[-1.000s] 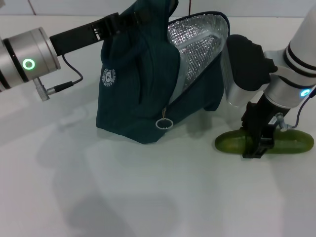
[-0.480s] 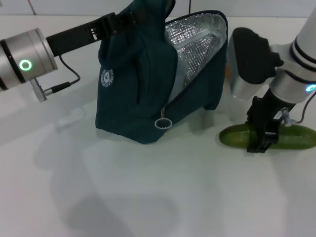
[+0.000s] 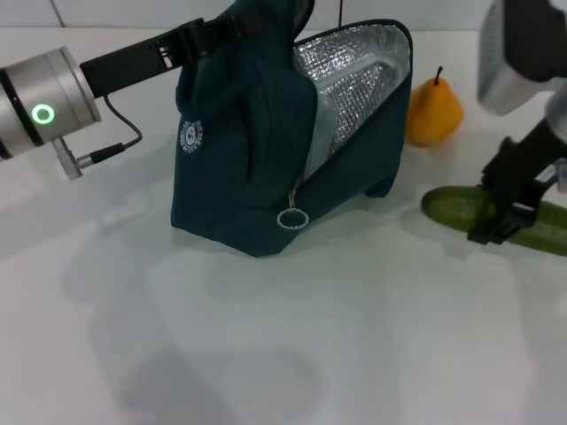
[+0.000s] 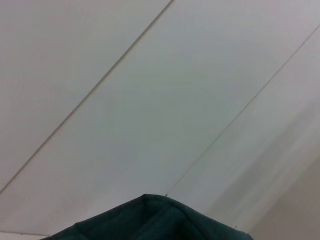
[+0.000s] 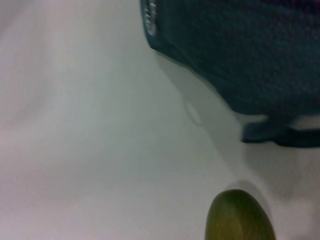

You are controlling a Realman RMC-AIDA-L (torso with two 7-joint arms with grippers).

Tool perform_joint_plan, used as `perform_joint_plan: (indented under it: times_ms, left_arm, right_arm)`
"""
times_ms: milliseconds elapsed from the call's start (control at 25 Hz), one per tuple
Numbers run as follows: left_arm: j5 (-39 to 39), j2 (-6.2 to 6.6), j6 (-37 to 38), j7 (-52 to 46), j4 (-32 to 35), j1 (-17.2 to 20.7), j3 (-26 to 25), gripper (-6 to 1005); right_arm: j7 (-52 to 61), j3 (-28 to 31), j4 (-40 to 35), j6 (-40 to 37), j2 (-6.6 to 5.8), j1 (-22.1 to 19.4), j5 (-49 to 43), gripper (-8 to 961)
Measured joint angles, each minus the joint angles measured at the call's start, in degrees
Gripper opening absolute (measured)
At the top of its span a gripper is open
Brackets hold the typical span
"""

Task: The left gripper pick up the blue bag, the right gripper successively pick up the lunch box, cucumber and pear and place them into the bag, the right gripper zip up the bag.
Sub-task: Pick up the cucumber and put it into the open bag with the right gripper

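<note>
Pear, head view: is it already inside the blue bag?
No. The pear sits on the table beside the open blue bag, behind the cucumber held by the right gripper.

Blue bag [image 3: 248, 159]: upright at frame centre, mouth unzipped, silver lining exposed, zip pull hanging at its front. Pear [image 3: 433, 112]: yellow, upright, upper right, just beside my bag. Cucumber [image 3: 456, 209]: dark green, held just above the table at right edge.

Head view downward — wrist views close, bag [image 3: 266, 150] shared
</note>
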Motion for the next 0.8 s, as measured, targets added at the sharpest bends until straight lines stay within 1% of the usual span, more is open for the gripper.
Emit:
perform_joint_plan:
  times_ms: [240, 400, 520, 640, 680, 760, 800]
  left_arm:
    - [0.0, -0.01, 0.1, 0.1, 0.0, 0.2, 0.0, 45]
    - [0.0, -0.01, 0.2, 0.2, 0.0, 0.2, 0.0, 44]
    - [0.0, -0.01, 0.2, 0.2, 0.0, 0.1, 0.0, 44]
    - [0.0, -0.01, 0.2, 0.2, 0.0, 0.2, 0.0, 44]
    - [0.0, -0.01, 0.2, 0.2, 0.0, 0.2, 0.0, 44]
    - [0.0, -0.02, 0.2, 0.2, 0.0, 0.1, 0.0, 45]
    - [0.0, -0.03, 0.2, 0.2, 0.0, 0.1, 0.0, 45]
  right_arm:
    - [1.0, 6.0, -4.8, -1.7, -0.2, -3.4, -1.9, 567]
    - [1.1, 14.0, -6.5, -2.2, -1.02, -4.6, -2.0, 569]
    - [1.0, 20.1, -9.5, -2.2, -1.26, -5.4, -1.1, 570]
    - [0.8, 24.6, -13.1, -1.5, -1.16, -6.6, 2.2, 572]
    - [0.7, 25.2, -13.8, -1.2, -1.15, -6.9, 3.4, 572]
    - [0.5, 26.8, -16.2, 0.9, -1.27, -8.5, 10.0, 573]
    - [0.5, 26.8, -16.6, 1.6, -1.31, -8.9, 11.4, 574]
